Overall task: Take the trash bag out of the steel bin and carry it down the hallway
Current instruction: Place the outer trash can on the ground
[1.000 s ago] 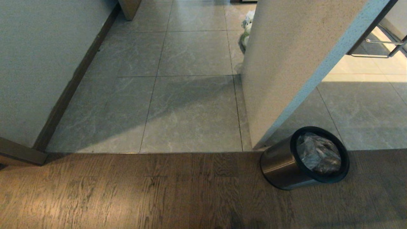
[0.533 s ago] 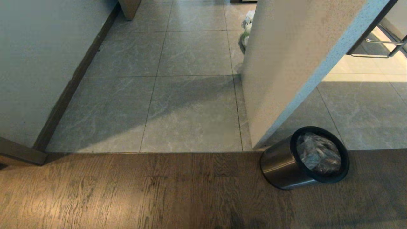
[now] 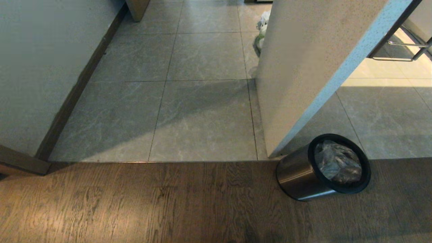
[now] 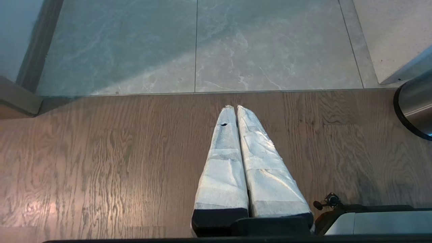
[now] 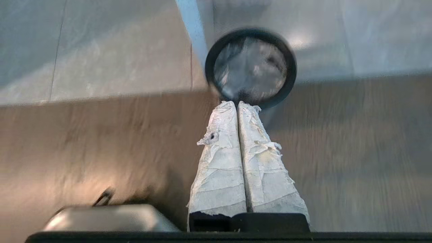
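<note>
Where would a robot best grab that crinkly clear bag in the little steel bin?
Probably the crumpled top of the thin clear plastic bag, coming straight down from above: the small round brushed-steel bin stands upright, its black-ringed mouth open upward, steel wall enclosing every side.

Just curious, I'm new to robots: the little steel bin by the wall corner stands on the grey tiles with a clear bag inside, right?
Not quite. The steel bin stands on the wooden floor, just short of the tiles, as the head view shows. The trash bag is indeed inside it.
</note>
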